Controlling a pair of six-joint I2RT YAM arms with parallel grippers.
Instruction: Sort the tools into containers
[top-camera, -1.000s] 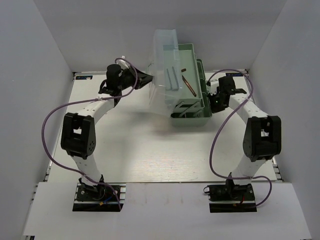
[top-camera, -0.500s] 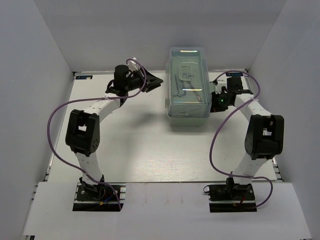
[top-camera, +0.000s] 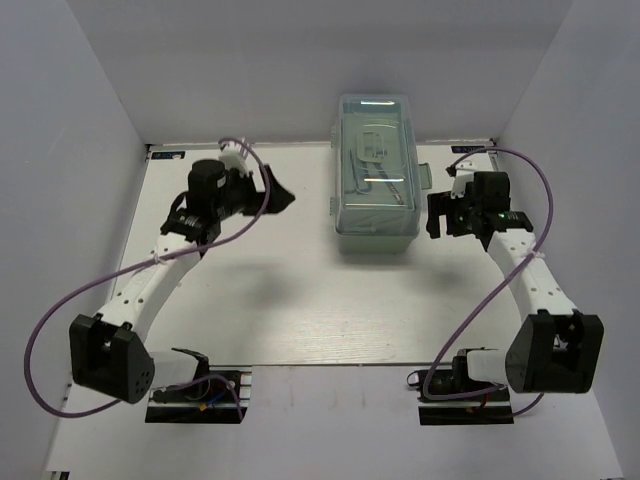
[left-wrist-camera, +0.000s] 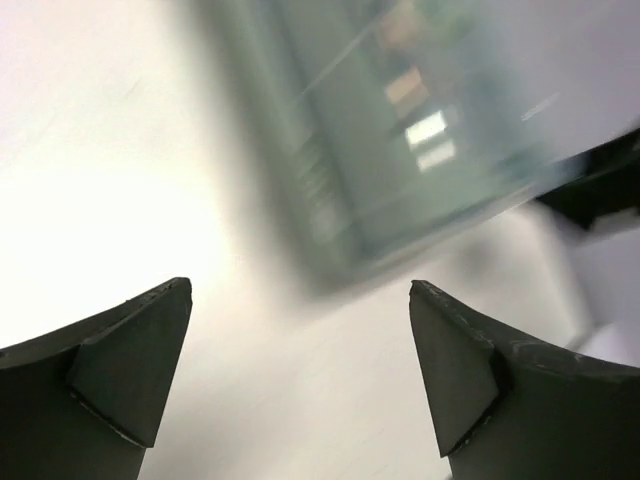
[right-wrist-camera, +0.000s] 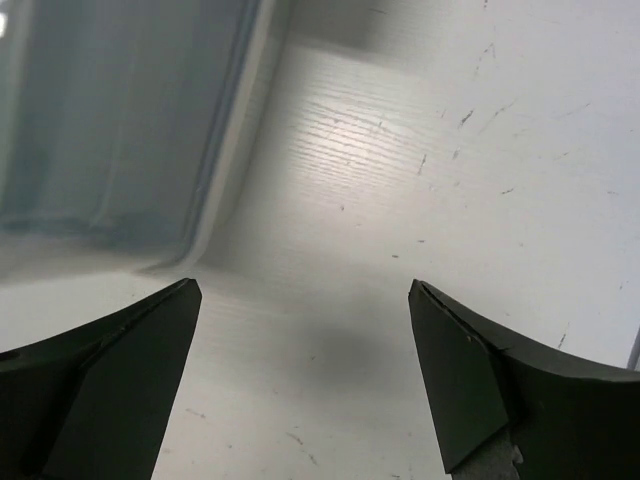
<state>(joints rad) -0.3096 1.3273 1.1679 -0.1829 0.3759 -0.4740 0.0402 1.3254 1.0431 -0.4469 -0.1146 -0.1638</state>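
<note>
We see the toolbox (top-camera: 375, 178) lid-down at 12 o'clock on the surface (top-camera: 300, 295). Our left hand (top-camera: 278, 194), at its 9 o'clock, and right hand (top-camera: 433, 215), at its 3 o'clock, both stand wide open, holding nothing.

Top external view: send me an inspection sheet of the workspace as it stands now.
Surface: white table, light scuffs.
Job's things: toolbox at the far middle, clear lid shut; contents show only as faint shapes.
Clutter: nothing seen.
Grippers: left tool open, left of the toolbox, holding nothing; right tool open, beside its right wall, holding nothing.
Cables: purple cable looped along each arm, none on the toolbox.
Surroundings: plain white walls on three sides.
</note>
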